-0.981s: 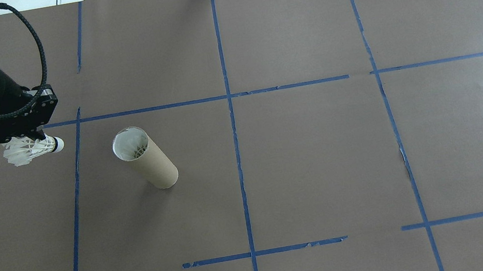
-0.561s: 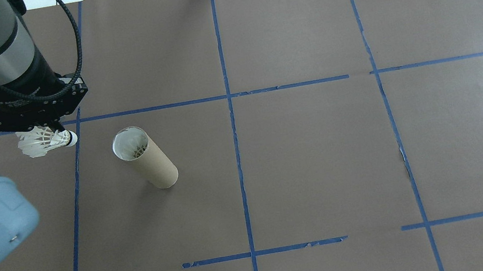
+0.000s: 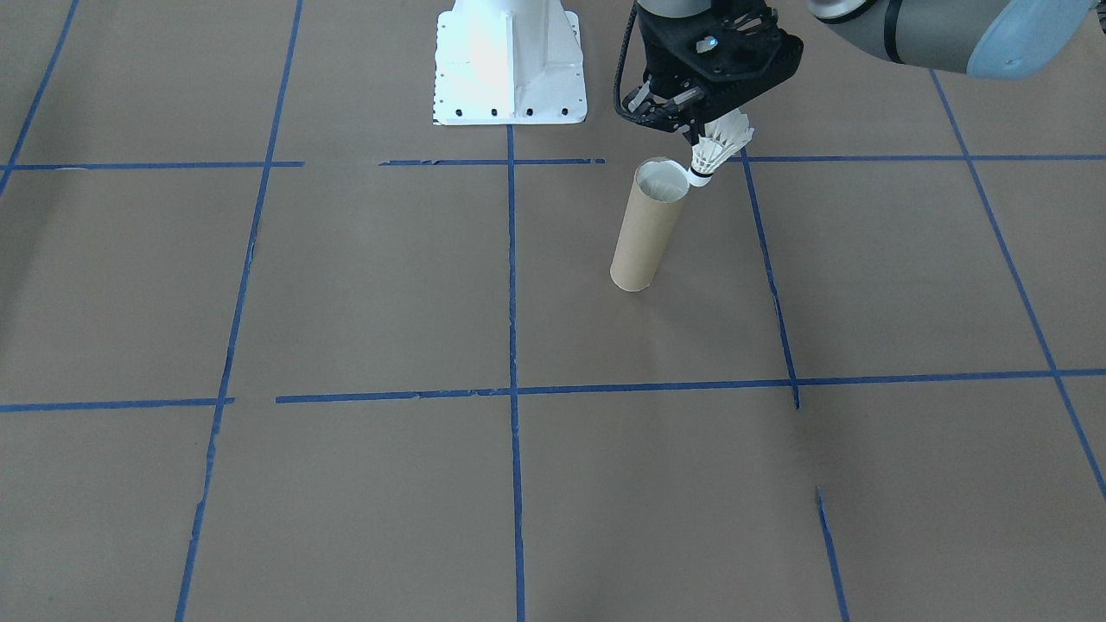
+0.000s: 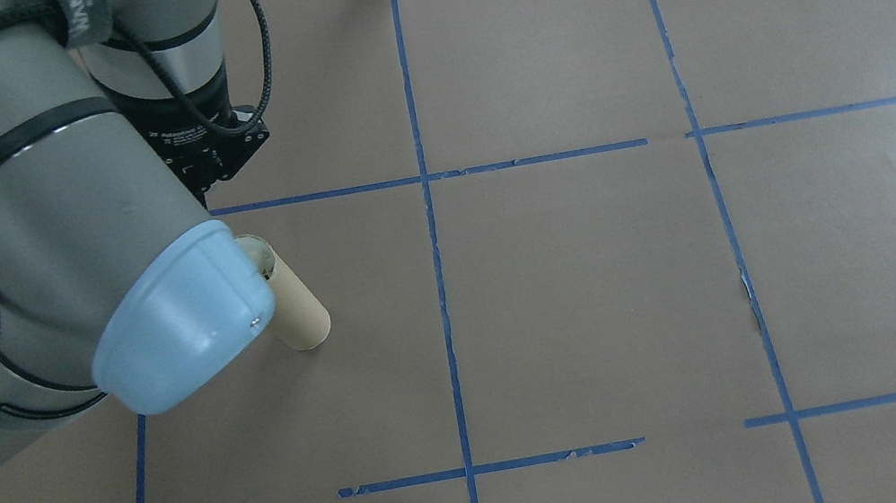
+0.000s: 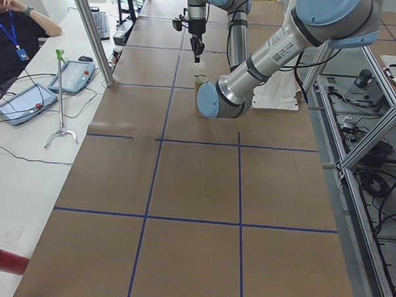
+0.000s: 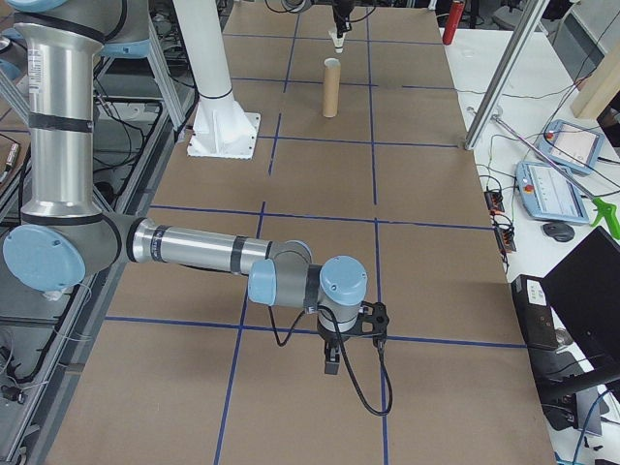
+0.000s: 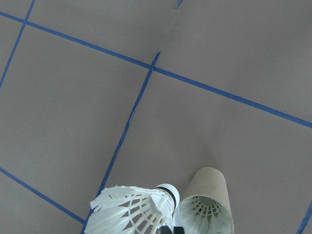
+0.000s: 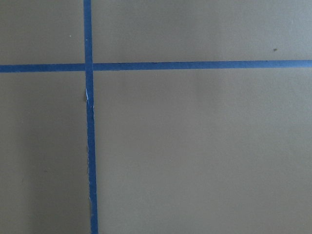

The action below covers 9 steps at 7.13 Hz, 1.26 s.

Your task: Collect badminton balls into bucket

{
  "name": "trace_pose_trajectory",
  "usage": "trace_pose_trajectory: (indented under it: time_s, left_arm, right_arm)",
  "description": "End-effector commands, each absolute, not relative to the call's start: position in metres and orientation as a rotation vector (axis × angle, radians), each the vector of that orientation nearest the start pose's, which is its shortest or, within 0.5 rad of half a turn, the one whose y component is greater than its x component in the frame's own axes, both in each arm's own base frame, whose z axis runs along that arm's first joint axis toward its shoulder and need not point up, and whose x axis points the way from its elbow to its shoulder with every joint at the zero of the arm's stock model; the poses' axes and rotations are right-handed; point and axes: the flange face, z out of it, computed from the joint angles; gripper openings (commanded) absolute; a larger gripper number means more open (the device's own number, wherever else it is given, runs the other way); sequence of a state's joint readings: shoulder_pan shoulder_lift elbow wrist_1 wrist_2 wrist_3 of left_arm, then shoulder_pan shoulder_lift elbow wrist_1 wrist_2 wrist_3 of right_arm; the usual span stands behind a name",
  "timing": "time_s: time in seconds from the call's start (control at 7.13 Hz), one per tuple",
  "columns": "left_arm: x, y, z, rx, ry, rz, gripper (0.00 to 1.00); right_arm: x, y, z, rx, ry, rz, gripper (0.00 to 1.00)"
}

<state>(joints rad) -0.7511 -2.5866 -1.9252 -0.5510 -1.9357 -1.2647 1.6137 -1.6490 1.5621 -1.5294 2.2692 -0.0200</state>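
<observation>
Left gripper (image 3: 696,138) gripped shuttlecock (image 3: 715,148), cork apparently at tube (image 3: 645,226) rim; right gripper (image 6: 331,360) state unclear.

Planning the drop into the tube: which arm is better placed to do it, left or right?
The left. Its hand already grips the shuttlecock, cork tip down, just beside the open mouth of the upright cardboard tube. The right hand hangs far off over bare table, near no shuttlecock.

No lettering anywhere is clear enough to read.
</observation>
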Motion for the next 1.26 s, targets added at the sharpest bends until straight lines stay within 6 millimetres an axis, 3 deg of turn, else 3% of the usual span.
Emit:
trace_pose_trajectory:
  time_s: [0.0, 0.42, 0.56, 0.7, 0.98, 1.12]
  left_arm:
    - [0.38, -0.45, 0.054, -0.169, 0.449, -0.337, 0.0]
    - [0.382, -0.449, 0.055, -0.173, 0.449, -0.334, 0.0]
    - [0.383, -0.45, 0.059, -0.169, 0.444, -0.331, 0.36]
    - [0.383, -0.45, 0.061, -0.165, 0.447, -0.323, 0.99]
    - [0.378, -0.448, 0.059, -0.149, 0.474, -0.315, 1.0]
    - [0.371, -0.446, 0.071, -0.106, 0.528, -0.252, 1.0]
  right_arm:
    - [0.089, -0.45, 0.701, -0.022, -0.699, 0.038, 1.0]
    - [0.089, -0.45, 0.701, -0.022, -0.699, 0.038, 1.0]
    - [0.089, -0.45, 0.701, -0.022, -0.699, 0.038, 1.0]
    - [0.089, -0.449, 0.702, -0.024, -0.699, 0.039, 1.0]
    - [0.089, -0.45, 0.701, -0.022, -0.699, 0.038, 1.0]
    - [0.089, -0.45, 0.701, -0.022, -0.699, 0.038, 1.0]
